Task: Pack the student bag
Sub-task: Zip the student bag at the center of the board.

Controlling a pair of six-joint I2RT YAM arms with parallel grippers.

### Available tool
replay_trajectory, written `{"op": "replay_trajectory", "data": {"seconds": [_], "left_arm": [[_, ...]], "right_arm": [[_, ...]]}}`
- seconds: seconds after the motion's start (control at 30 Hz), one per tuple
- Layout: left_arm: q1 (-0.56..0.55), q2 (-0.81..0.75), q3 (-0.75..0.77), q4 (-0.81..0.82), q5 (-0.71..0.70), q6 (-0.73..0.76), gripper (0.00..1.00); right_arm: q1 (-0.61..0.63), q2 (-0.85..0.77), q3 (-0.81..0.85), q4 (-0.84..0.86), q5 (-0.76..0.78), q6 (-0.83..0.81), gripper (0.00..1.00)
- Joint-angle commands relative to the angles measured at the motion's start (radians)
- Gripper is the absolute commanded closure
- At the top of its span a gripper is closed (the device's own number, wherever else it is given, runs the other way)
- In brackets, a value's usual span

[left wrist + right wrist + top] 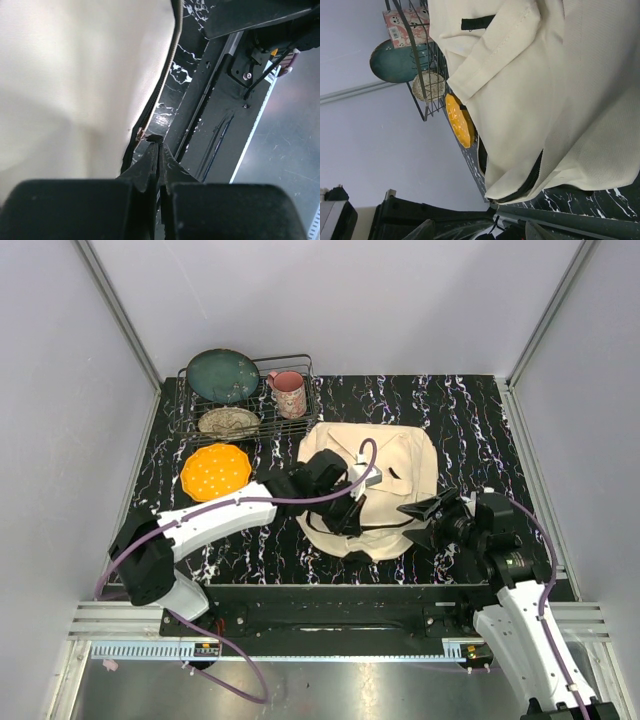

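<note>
The cream student bag [385, 475] lies flat in the middle of the black marbled table. Its dark zipper [530, 180] runs along the near edge. My left gripper [345, 518] is moving above the bag's near middle part. In the left wrist view its jaws are shut [157, 142], pinching a small dark zipper pull beside the bag's cloth [75, 85]. My right gripper [418, 523] is open and empty just off the bag's near right corner. In the right wrist view its fingers [537, 231] are spread wide below the bag [545, 100].
A wire rack [305, 425] at the back left holds a teal plate [222, 375], a pink mug [290, 393] and a speckled dish [229, 422]. An orange plate [215, 471] lies in front of the rack, left of the bag. The table's near edge rail [220, 125] is close below the left gripper.
</note>
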Motion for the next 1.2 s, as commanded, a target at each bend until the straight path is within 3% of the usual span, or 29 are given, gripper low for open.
{"op": "replay_trajectory", "data": {"seconds": [0.0,0.3,0.43,0.63,0.7,0.83,0.87,0.9,0.97,1.17], "left_arm": [[-0.046,0.017,0.067,0.043,0.014,-0.016,1.00],[-0.075,0.019,0.092,0.056,-0.012,-0.035,1.00],[-0.081,0.025,0.101,0.063,-0.016,-0.038,1.00],[-0.089,0.026,0.110,0.062,-0.020,-0.038,1.00],[-0.090,0.025,0.110,0.062,-0.020,-0.033,1.00],[-0.089,0.016,0.106,0.061,-0.028,-0.028,1.00],[-0.089,0.012,0.101,0.061,-0.034,-0.028,1.00],[-0.089,0.009,0.100,0.056,-0.037,-0.027,1.00],[-0.089,0.003,0.092,0.047,-0.055,-0.022,1.00],[-0.077,-0.046,0.029,0.018,-0.137,-0.016,1.00]], "right_arm": [[-0.001,0.015,-0.031,0.041,-0.034,0.116,0.25],[0.105,0.171,0.055,0.003,0.075,0.120,0.25],[0.181,0.216,0.016,0.137,0.100,0.205,0.25],[0.240,0.311,0.033,0.201,0.184,0.236,0.30],[0.243,0.338,0.032,0.219,0.198,0.231,0.37],[0.243,0.339,0.009,0.264,0.213,0.239,0.72],[0.245,0.331,0.004,0.257,0.219,0.237,0.88],[0.243,0.319,0.001,0.250,0.229,0.236,0.94],[0.245,0.271,-0.001,0.195,0.270,0.226,1.00],[0.241,0.101,-0.017,0.001,0.431,0.190,1.00]]}}
